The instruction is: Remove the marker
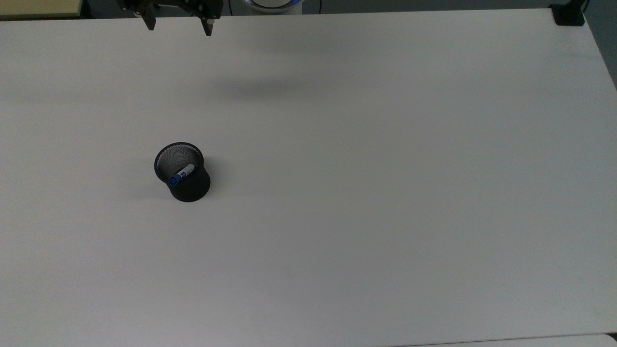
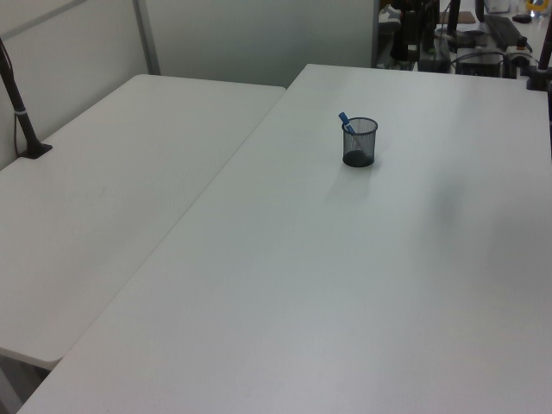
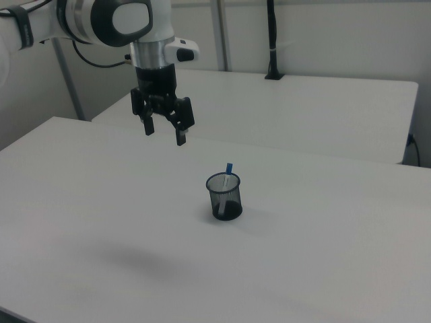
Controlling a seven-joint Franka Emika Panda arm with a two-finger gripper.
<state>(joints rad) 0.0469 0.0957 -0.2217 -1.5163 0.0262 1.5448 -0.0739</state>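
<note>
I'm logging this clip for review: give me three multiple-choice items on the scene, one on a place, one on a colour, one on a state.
1. Where is the marker?
A. Flat on the table
B. Leaning inside the black mesh cup
C. Between the tool's fingers

2. What colour is the marker's top end?
A. Blue
B. Red
C. Green

3. How is the tool?
A. Shut on the marker
B. Shut and empty
C. Open and empty, above the table

Answers:
1 B: the marker sticks out over the cup's rim in the right view.
2 A: the cap shows blue in all views.
3 C: the fingers stand spread, apart from the cup.
</note>
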